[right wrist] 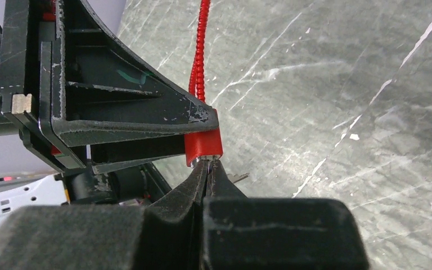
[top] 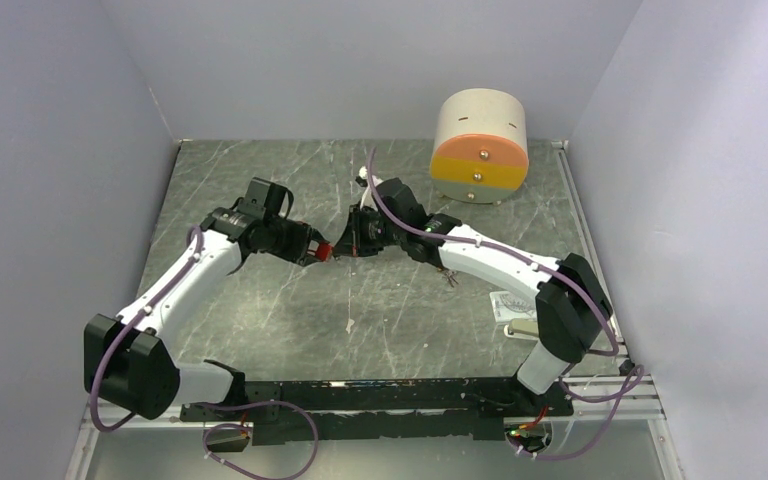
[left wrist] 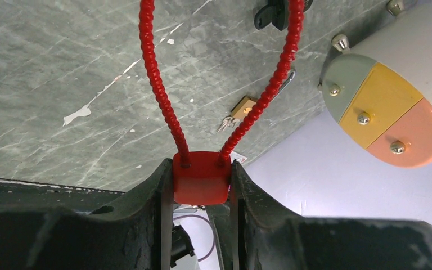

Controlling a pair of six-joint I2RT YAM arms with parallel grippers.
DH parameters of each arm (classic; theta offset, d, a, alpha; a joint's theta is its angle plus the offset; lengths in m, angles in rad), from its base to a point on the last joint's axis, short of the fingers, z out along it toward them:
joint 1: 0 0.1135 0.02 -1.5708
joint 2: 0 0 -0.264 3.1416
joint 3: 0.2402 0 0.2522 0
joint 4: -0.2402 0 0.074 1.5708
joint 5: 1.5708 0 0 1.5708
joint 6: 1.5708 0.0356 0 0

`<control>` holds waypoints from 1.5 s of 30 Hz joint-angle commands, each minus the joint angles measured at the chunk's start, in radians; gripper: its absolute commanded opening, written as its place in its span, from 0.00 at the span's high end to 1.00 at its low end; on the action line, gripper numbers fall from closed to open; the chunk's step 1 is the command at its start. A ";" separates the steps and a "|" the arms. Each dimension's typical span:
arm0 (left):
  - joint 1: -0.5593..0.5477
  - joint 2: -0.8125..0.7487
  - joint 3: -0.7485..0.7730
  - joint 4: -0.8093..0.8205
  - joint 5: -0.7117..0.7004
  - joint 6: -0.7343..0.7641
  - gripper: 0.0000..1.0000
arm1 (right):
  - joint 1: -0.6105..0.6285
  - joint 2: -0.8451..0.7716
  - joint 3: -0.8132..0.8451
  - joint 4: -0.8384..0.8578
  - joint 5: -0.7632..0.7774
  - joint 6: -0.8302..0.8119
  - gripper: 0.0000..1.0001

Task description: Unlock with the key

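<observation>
My left gripper [top: 312, 250] is shut on the red padlock [top: 325, 250] and holds it above the table's middle. In the left wrist view the lock's body [left wrist: 201, 179] sits between both fingers, and its red cable shackle [left wrist: 156, 79] loops upward. My right gripper [top: 352, 240] meets it from the right. In the right wrist view its fingertips [right wrist: 208, 164] are pressed together at the lock's underside [right wrist: 203, 143]. A glint of metal, the key [right wrist: 211, 160], shows between the tips at the lock's keyhole end. Most of the key is hidden.
A beige drum with an orange and yellow face [top: 480, 148] stands at the back right; it also shows in the left wrist view [left wrist: 391, 109]. A brass padlock with small keys [left wrist: 239, 109] lies on the marble tabletop [top: 260, 170]. A white card [top: 510, 305] lies by the right arm.
</observation>
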 commanded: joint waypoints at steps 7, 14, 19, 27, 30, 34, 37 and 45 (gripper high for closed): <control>-0.051 0.019 0.112 -0.051 0.190 0.088 0.97 | -0.032 0.099 0.183 -0.066 0.065 0.184 1.00; -0.050 0.000 0.073 0.004 0.234 0.064 0.97 | -0.036 0.058 0.075 0.068 0.038 0.109 1.00; -0.050 0.031 0.127 -0.112 0.211 0.157 0.97 | -0.069 0.055 0.073 -0.004 -0.046 0.107 1.00; -0.050 0.037 0.038 -0.023 0.257 0.121 0.98 | -0.075 0.060 0.059 -0.080 -0.132 0.153 0.99; -0.050 0.049 0.033 -0.024 0.267 0.120 0.97 | -0.075 0.056 0.035 -0.070 -0.138 0.175 0.93; -0.042 0.052 0.022 -0.014 0.270 0.114 0.97 | -0.075 0.044 0.010 -0.049 -0.145 0.191 0.87; -0.035 0.052 0.011 -0.003 0.275 0.111 0.97 | -0.074 0.016 -0.015 -0.032 -0.140 0.195 0.80; -0.014 0.048 0.023 -0.016 0.254 0.134 0.98 | -0.075 -0.102 -0.165 0.161 -0.200 0.215 0.51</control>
